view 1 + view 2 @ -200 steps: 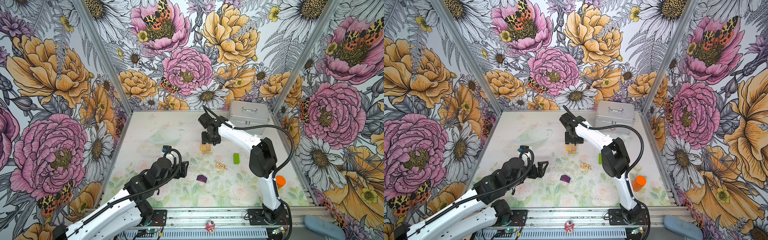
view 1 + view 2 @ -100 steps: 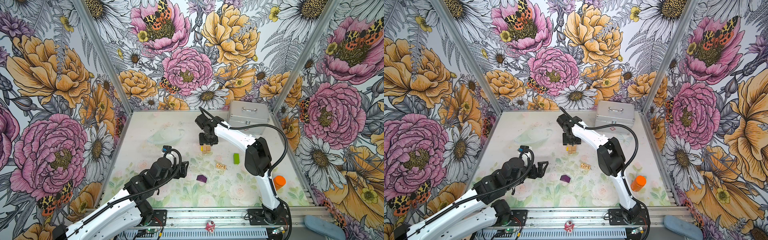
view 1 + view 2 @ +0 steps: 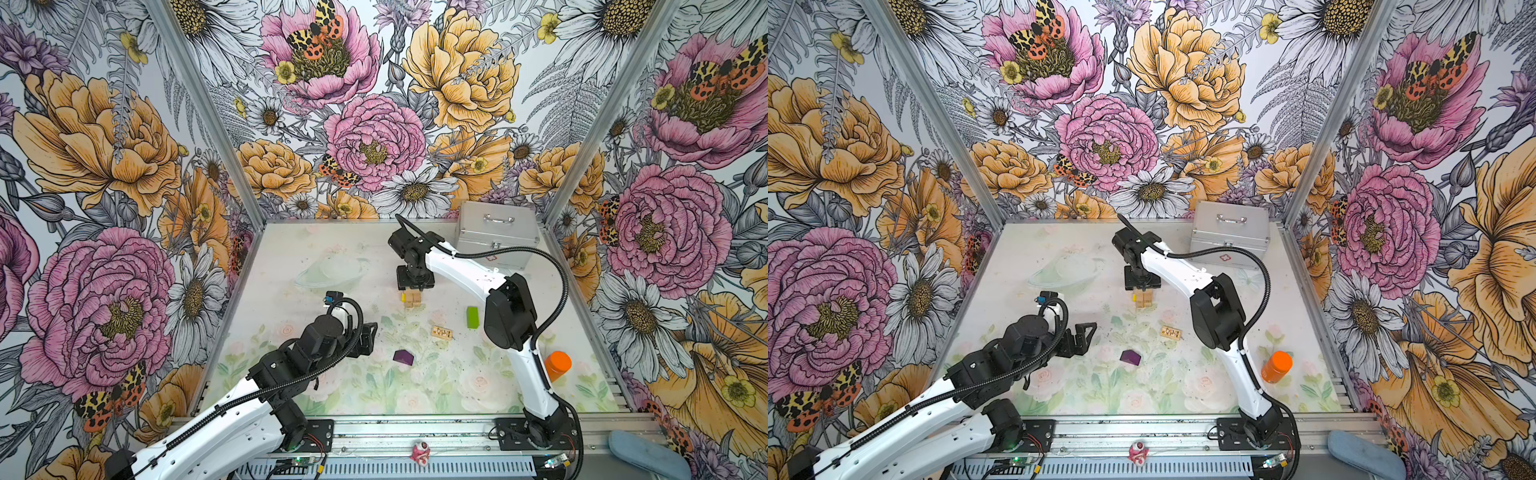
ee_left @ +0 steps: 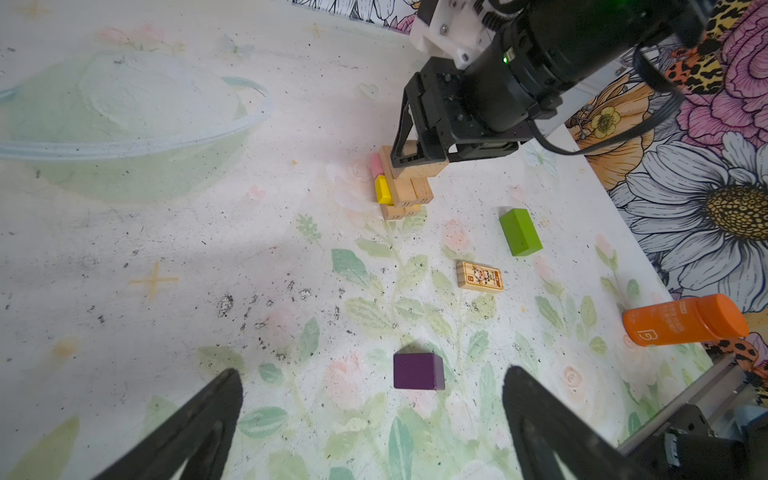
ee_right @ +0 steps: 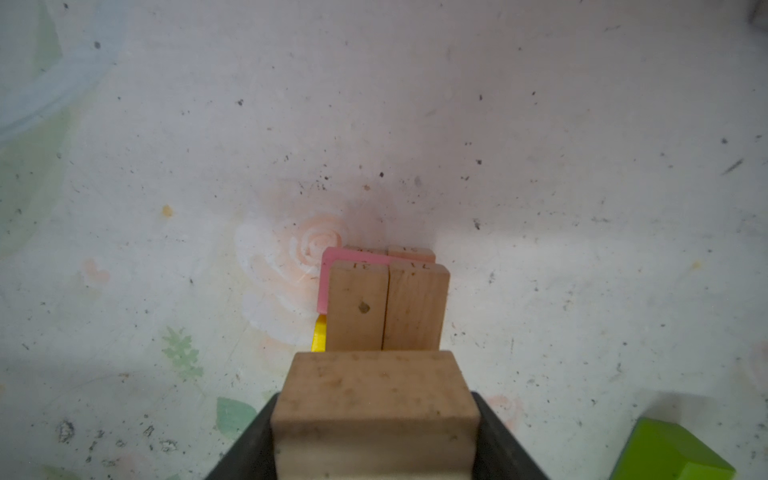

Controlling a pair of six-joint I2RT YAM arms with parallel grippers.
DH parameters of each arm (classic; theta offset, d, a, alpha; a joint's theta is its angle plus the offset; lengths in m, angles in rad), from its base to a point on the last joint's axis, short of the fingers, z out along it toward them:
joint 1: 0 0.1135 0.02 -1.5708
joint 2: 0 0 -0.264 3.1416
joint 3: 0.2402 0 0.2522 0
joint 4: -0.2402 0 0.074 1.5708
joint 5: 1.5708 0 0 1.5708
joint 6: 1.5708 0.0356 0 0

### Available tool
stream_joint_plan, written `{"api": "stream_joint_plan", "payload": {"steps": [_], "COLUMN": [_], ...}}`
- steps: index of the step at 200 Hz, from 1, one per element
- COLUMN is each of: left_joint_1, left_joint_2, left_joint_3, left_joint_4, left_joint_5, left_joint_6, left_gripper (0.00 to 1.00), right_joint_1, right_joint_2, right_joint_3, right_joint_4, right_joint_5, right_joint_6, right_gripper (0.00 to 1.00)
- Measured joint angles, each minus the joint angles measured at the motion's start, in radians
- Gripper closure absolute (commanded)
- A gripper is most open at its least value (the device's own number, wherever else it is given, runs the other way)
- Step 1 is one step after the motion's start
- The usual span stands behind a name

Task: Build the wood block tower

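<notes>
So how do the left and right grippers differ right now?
The left gripper is wide open and empty; the right gripper is shut on a tan block. The left gripper sits low, aimed at the loose purple block; the right gripper points down over the stack. Both are black.

1 ea purple (image 4: 417, 371), green (image 4: 520, 231), yellow (image 4: 383, 190), pink (image 4: 376, 165), printed blk (image 4: 480, 277); tan blks (image 4: 411, 193) unclear; 1 bottle (image 4: 681, 322), 1 case (image 3: 494, 237).

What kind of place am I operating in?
Probably a robot test cell: flower-print walls enclose a printed tabletop, and the left arm and right arm are mounted on an aluminium rail.
</notes>
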Motion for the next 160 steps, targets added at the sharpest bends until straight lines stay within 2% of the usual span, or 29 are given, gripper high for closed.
{"api": "stream_joint_plan", "payload": {"steps": [160], "left_joint_1": [0.016], "left_joint_2": [0.001], "left_joint_3": [0.0], "left_joint_4": [0.0], "left_joint_5": [0.0], "left_joint_6": [0.008], "left_gripper": [0.01], "right_joint_1": [-0.024], "right_joint_2": [0.045], "right_joint_3": [0.069], "right_joint_4": [-0.02], "right_joint_5": [0.0], "right_joint_6": [-0.023], "right_gripper": [0.49]}}
